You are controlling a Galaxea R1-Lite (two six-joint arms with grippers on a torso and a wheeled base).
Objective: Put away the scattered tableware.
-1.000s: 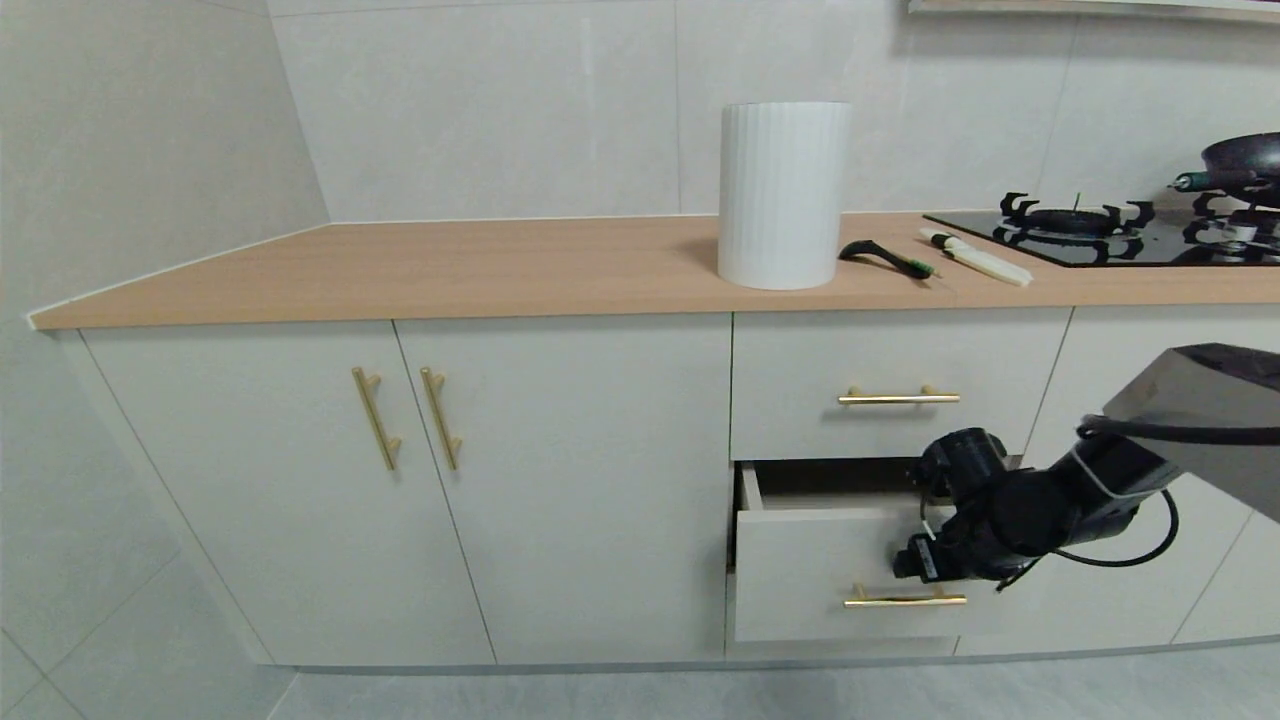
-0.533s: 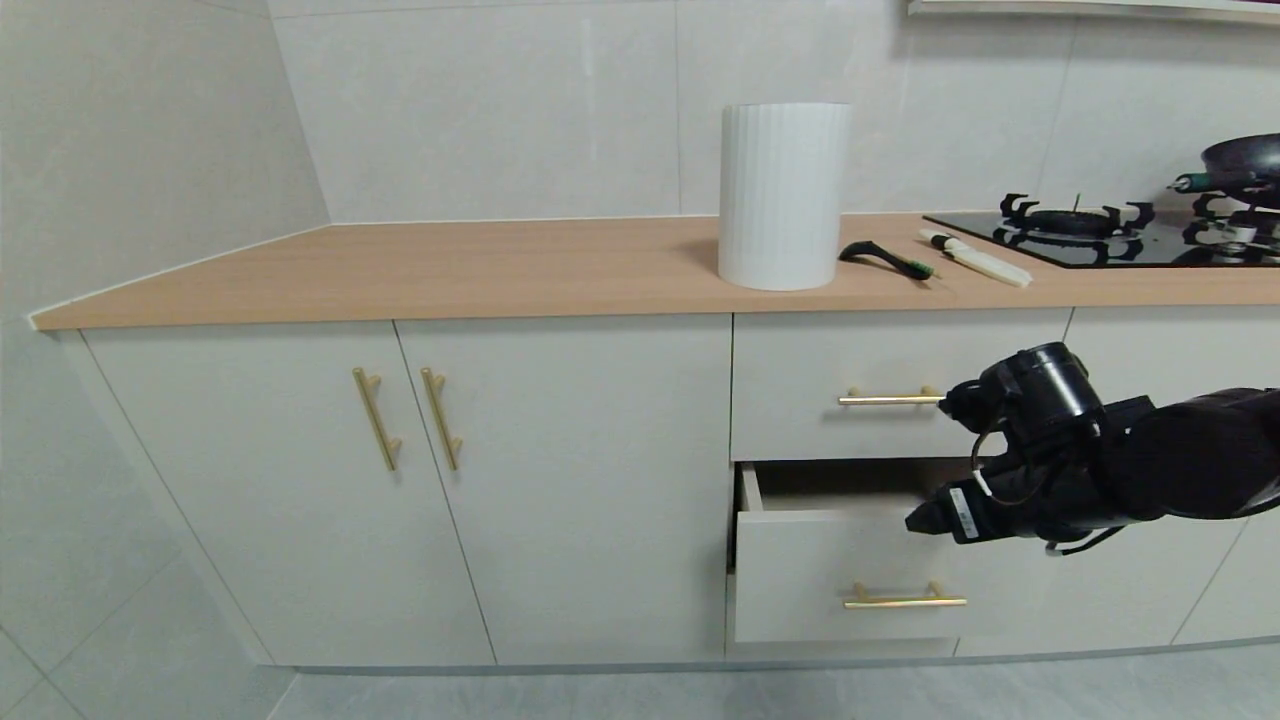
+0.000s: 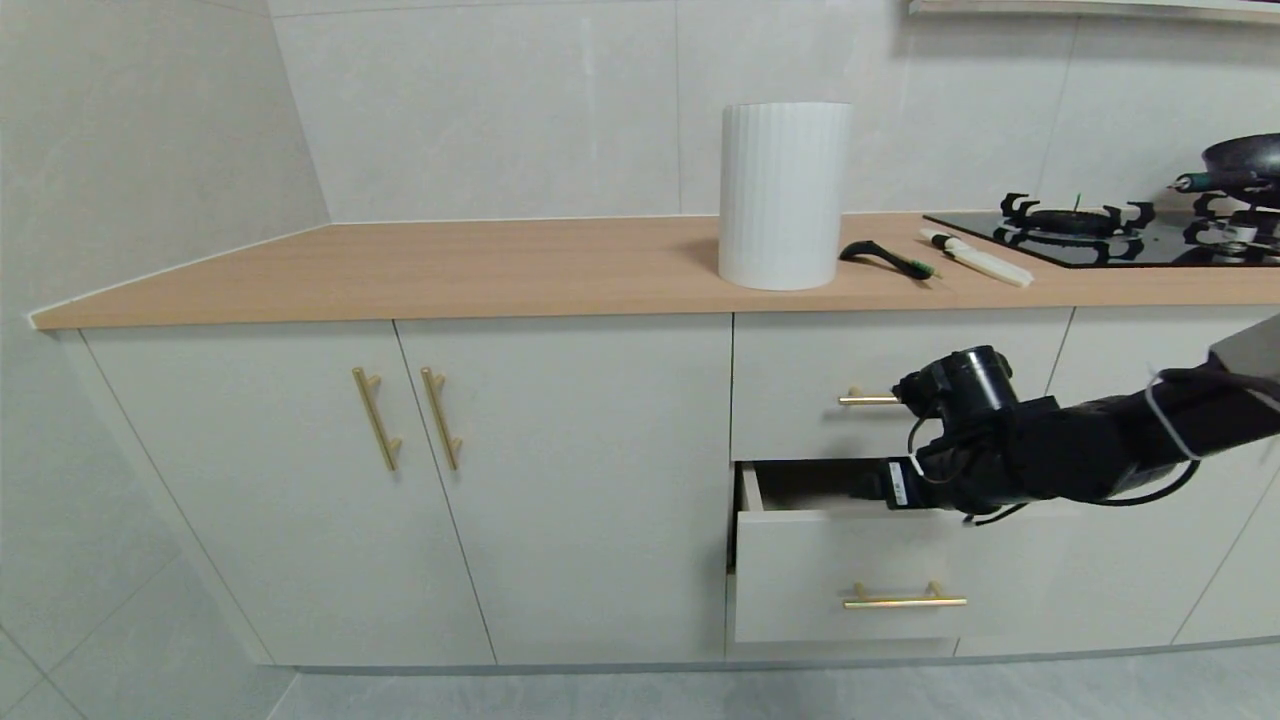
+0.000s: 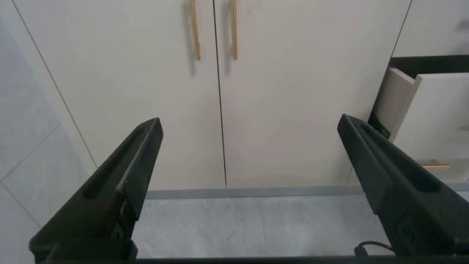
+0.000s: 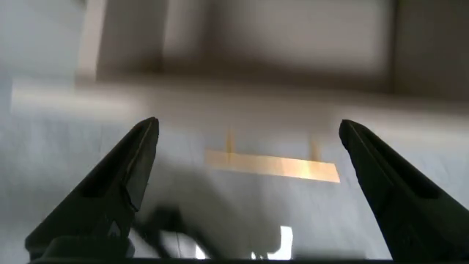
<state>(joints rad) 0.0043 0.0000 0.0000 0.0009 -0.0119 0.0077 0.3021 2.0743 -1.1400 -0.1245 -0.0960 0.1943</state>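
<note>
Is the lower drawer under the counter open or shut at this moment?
Partly open: the lower drawer has its front standing out from the cabinet, with a dark gap above it. Its contents are hidden.

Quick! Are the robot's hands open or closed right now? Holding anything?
Left gripper: open, holding nothing.
Right gripper: open, holding nothing, at the open drawer.

dark pan (image 3: 1245,157) sits on gas hob (image 3: 1075,222), set in wooden countertop (image 3: 450,270).
</note>
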